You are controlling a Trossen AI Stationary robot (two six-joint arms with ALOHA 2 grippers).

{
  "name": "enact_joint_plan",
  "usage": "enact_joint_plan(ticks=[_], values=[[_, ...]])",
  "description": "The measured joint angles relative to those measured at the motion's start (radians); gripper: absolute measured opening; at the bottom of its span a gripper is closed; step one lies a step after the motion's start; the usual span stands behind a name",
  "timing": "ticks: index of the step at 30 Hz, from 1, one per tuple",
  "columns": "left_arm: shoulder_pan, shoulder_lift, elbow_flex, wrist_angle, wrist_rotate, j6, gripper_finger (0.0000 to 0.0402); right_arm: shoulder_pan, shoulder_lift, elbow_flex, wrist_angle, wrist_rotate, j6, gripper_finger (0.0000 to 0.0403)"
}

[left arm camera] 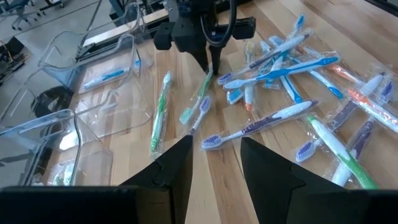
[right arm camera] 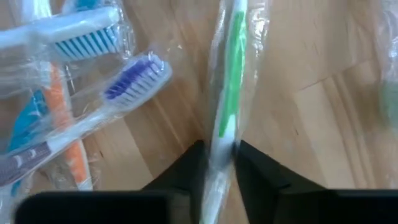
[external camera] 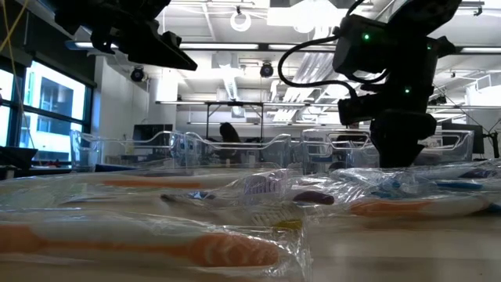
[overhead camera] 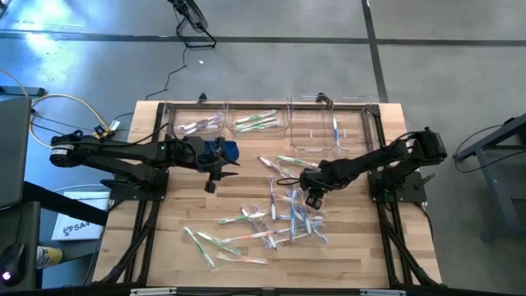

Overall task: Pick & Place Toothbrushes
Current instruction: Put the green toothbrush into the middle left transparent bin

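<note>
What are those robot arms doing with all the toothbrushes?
They are sorting wrapped toothbrushes from a pile on the wooden table into clear bins along the far edge. The right gripper is down at the pile with its fingers pinched on a green toothbrush, which lies on the table, not yet lifted. The left gripper hangs open above the table and holds nothing. A few toothbrushes already lie in the bins.
</note>
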Motion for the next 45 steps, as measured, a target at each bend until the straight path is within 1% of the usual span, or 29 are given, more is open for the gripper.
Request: enact_joint_plan(ticks=[2, 4, 8, 12, 18, 21, 24, 27, 30, 33, 35, 37, 39, 41, 43, 45], values=[[0.0, 0.0, 0.0, 0.0, 0.0, 0.0, 0.0132, 0.0, 0.0, 0.0, -0.002, 0.01, 0.007, 0.003], [0.0, 0.0, 0.0, 0.0, 0.0, 0.0, 0.0132, 0.001, 0.0, 0.0, -0.01, 0.028, 0.017, 0.0017], [0.0, 0.0, 0.0, 0.001, 0.0, 0.0, 0.0132, 0.001, 0.001, 0.0, -0.046, 0.037, 0.029, 0.0018], [0.0, 0.0, 0.0, 0.011, 0.0, 0.0, 0.0132, 0.001, -0.039, -0.004, -0.072, 0.043, 0.029, 0.0017], [0.001, 0.0, 0.0, 0.065, 0.0, 0.0, 0.0132, 0.0, -0.172, -0.004, -0.12, 0.088, 0.033, 0.0017], [0.001, 0.0, 0.0, 0.116, 0.0, 0.0, 0.0132, 0.001, -0.249, -0.007, -0.142, 0.092, 0.043, 0.0017], [0.001, 0.0, 0.0, 0.17, -0.008, -0.008, 0.0132, 0.0, -0.339, -0.006, -0.123, 0.098, 0.031, 0.0017], [0.001, 0.0, 0.0, 0.229, -0.058, -0.011, 0.0132, 0.009, -0.419, -0.006, -0.086, 0.107, 0.003, 0.0017], [0.002, 0.0, 0.0, 0.302, -0.098, -0.006, 0.0132, 0.02, -0.487, -0.006, -0.012, 0.155, -0.058, 0.0017], [0.042, 0.0, 0.007, 0.359, -0.11, -0.013, 0.0132, 0.02, -0.532, -0.005, 0.113, 0.227, -0.119, 0.0017], [0.091, 0.0, 0.027, 0.357, -0.067, -0.052, 0.0132, 0.02, -0.55, -0.004, 0.198, 0.283, -0.177, 0.0017], [0.161, 0.0, 0.047, 0.359, 0.037, -0.087, 0.0132, 0.02, -0.552, -0.004, 0.3, 0.324, -0.24, 0.0017], [0.231, 0.006, 0.063, 0.361, 0.149, -0.138, 0.0132, 0.018, -0.541, -0.003, 0.392, 0.338, -0.293, 0.0017], [0.292, 0.031, 0.08, 0.368, 0.237, -0.198, 0.0132, 0.014, -0.513, -0.002, 0.477, 0.339, -0.351, 0.0017], [0.339, 0.062, 0.089, 0.36, 0.302, -0.254, 0.0132, 0.01, -0.477, -0.002, 0.533, 0.343, -0.379, 0.0017], [0.359, 0.099, 0.098, 0.394, 0.34, -0.294, 0.0132, -0.003, -0.432, -0.002, 0.599, 0.343, -0.397, 0.0017]])
